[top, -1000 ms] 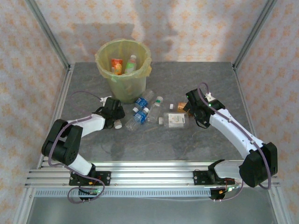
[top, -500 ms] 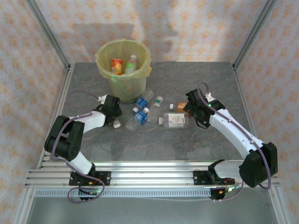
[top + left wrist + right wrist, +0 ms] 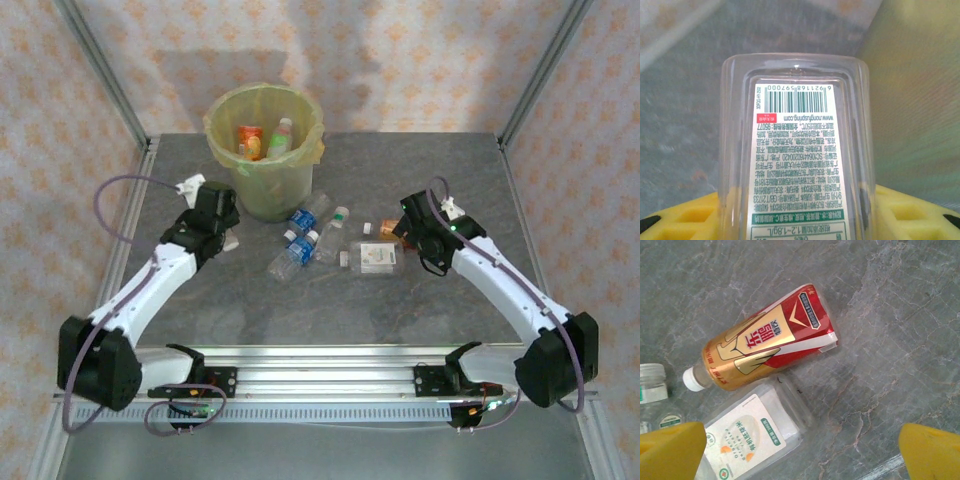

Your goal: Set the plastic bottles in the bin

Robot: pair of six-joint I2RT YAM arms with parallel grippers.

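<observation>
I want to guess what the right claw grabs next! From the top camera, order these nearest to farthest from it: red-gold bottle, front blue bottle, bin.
1. Red-gold bottle, just left of the right gripper.
2. Front blue bottle, mid-table, farther left.
3. Bin, at the back left.

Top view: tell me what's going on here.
Two robot arms are clearing plastic bottles into the bin. The left gripper is closed on a clear bottle with a green-and-white label, next to the bin. The right gripper hangs open over a red-and-gold bottle lying on the table. The bin holds a few bottles; loose bottles lie on the table between the arms.
</observation>
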